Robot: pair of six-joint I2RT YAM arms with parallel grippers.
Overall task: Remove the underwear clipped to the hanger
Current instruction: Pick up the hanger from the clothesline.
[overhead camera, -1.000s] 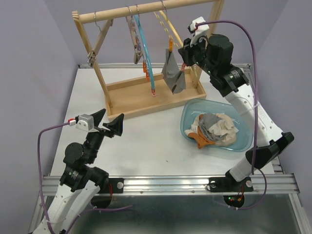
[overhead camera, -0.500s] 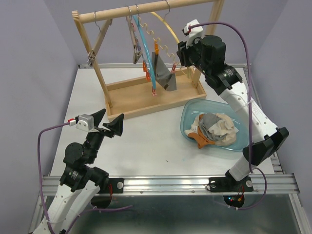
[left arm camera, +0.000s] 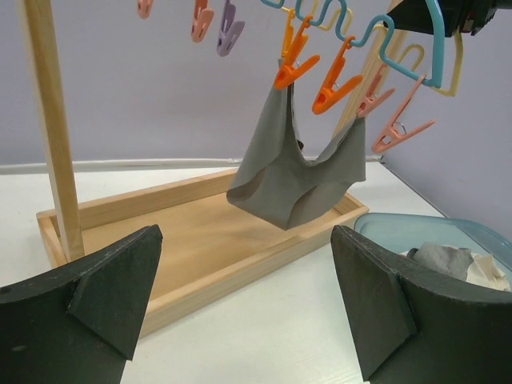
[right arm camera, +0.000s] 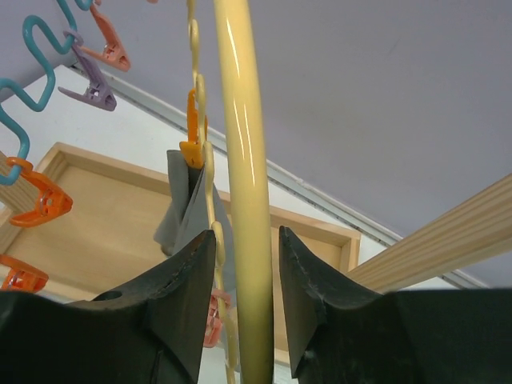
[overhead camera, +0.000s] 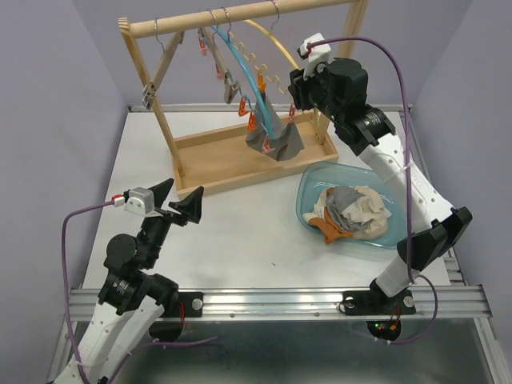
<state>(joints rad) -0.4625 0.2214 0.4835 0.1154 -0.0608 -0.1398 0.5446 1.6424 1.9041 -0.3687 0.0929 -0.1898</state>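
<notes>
One grey underwear [overhead camera: 274, 144] hangs by one orange and one pink clip over the wooden tray; it also shows in the left wrist view [left arm camera: 292, 176] and the right wrist view [right arm camera: 180, 208]. One of its clips sits on the wavy lower bar of the yellow hanger [overhead camera: 276, 44]. My right gripper [overhead camera: 294, 104] straddles that hanger's smooth bar [right arm camera: 248, 160], open, with a gap on each side [right arm camera: 246, 232]. More underwear [overhead camera: 356, 210] lies heaped in the blue tub [overhead camera: 305, 200]. My left gripper [overhead camera: 181, 198] stands wide open and empty [left arm camera: 246, 236] high over the table, near the rack.
The wooden rack has a top rail [overhead camera: 240, 18], sloped legs and a base tray [overhead camera: 212, 156]. A blue hanger [overhead camera: 244, 68] with empty pink and purple clips swings beside the yellow one. A bare hanger [overhead camera: 164, 60] hangs at the left. The tub's rim [left arm camera: 400, 228] lies right of the tray.
My right gripper has opened round the yellow hanger's bar and shifted slightly left. The blue hanger has swung right, and the grey underwear has moved lower over the tray. The left arm is still.
</notes>
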